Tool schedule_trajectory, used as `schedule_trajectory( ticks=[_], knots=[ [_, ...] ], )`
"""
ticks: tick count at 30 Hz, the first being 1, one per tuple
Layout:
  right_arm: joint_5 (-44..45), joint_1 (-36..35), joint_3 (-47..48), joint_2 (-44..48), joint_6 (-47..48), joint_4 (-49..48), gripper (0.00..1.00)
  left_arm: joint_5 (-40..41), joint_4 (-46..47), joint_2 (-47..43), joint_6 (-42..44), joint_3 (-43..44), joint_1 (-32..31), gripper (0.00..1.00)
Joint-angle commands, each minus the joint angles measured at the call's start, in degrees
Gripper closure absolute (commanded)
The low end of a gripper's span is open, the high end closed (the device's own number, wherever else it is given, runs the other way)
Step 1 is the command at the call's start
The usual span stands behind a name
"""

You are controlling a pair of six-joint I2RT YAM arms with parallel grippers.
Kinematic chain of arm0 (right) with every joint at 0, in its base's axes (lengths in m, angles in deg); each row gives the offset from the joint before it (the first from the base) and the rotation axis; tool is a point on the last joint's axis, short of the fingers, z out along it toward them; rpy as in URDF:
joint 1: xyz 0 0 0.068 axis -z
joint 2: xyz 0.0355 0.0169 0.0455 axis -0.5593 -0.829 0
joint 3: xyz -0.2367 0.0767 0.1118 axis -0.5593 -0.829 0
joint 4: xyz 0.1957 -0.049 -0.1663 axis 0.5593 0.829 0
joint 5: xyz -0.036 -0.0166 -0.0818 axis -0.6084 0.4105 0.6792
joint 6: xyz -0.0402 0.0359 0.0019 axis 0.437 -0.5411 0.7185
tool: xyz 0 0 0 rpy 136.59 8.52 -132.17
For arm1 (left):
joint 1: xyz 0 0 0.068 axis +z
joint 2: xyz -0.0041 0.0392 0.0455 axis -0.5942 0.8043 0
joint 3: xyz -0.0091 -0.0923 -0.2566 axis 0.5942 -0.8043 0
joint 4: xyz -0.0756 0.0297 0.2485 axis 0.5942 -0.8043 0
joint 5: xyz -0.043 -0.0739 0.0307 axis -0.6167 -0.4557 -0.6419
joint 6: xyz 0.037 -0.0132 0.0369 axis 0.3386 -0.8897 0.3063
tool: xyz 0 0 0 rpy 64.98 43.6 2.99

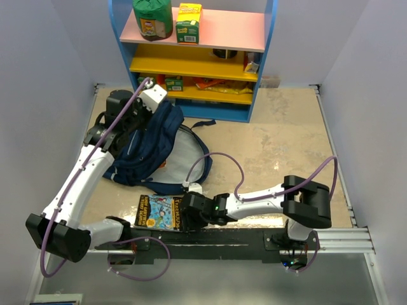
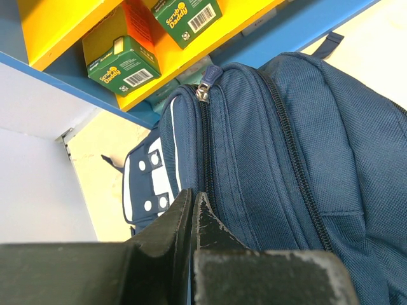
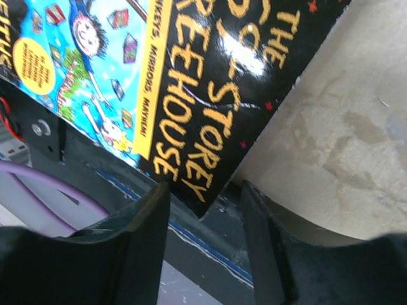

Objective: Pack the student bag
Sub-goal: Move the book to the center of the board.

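The student bag (image 1: 149,149), navy blue with a grey-white inside, lies at the left of the table with its top raised toward the shelf. My left gripper (image 1: 145,115) is at the bag's top. In the left wrist view its fingers (image 2: 191,204) are pressed together on the bag's (image 2: 267,159) edge beside a zipper. A black and blue storybook (image 1: 159,213) lies flat at the near edge. My right gripper (image 1: 184,215) is open at its right side. In the right wrist view the book's (image 3: 210,82) corner sits between the spread fingers (image 3: 203,206), untouched.
A blue shelf unit (image 1: 254,63) with yellow and pink boards stands at the back, holding green boxes (image 2: 121,60) close behind the bag. The black mounting rail (image 1: 216,240) runs along the near edge under the book's corner. White walls close in left and right.
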Motion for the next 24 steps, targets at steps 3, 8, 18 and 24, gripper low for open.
schedule_trajectory(
  ticks=[3,8,18,24],
  knots=[
    [1.48,0.47,3.59,-3.2,-0.75,0.93,0.6,2.0,2.6,-2.98,2.29,0.79,1.28,1.0],
    [5.52,0.38,3.51,-2.85,-1.28,3.48,0.87,1.56,2.95,-3.6,2.82,-0.96,1.37,1.0],
    [12.91,1.52,-2.8,4.24,-4.7,6.12,1.0,0.85,2.86,-4.04,2.99,-2.9,1.28,1.0],
    [20.46,4.86,-8.17,19.51,-11.99,18.58,1.0,0.68,3.3,-3.51,3.26,-3.42,1.28,1.0]
  ],
)
